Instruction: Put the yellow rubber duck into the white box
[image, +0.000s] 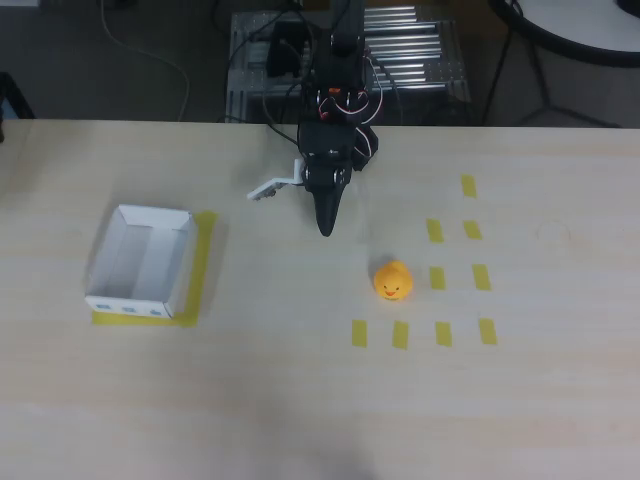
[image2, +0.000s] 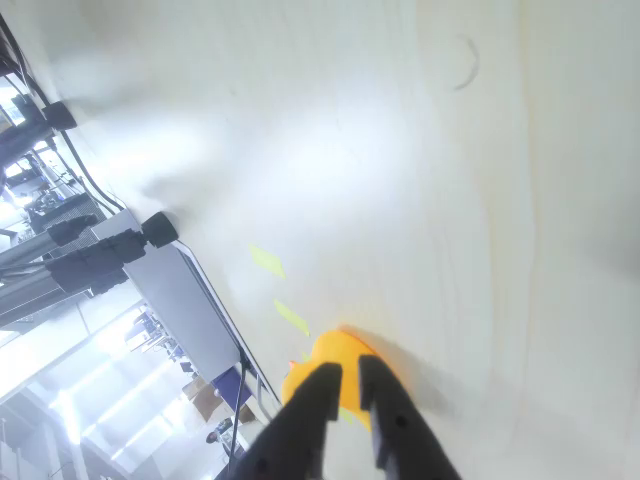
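**Duck on open bench, gripper closed above it**

The yellow rubber duck (image: 393, 281) sits on the bench (image: 300, 400), well to the right of the white box (image: 141, 262) in the overhead view. Yellow tape strips (image: 437, 278) lie just right of and below the duck; bare bench lies between duck and box. The gripper (image: 326, 226) hangs up-left of the duck, empty, its fingers (image2: 318, 400) fully closed. The box rests on a yellow tape border (image: 203, 262) near the bench's left edge.
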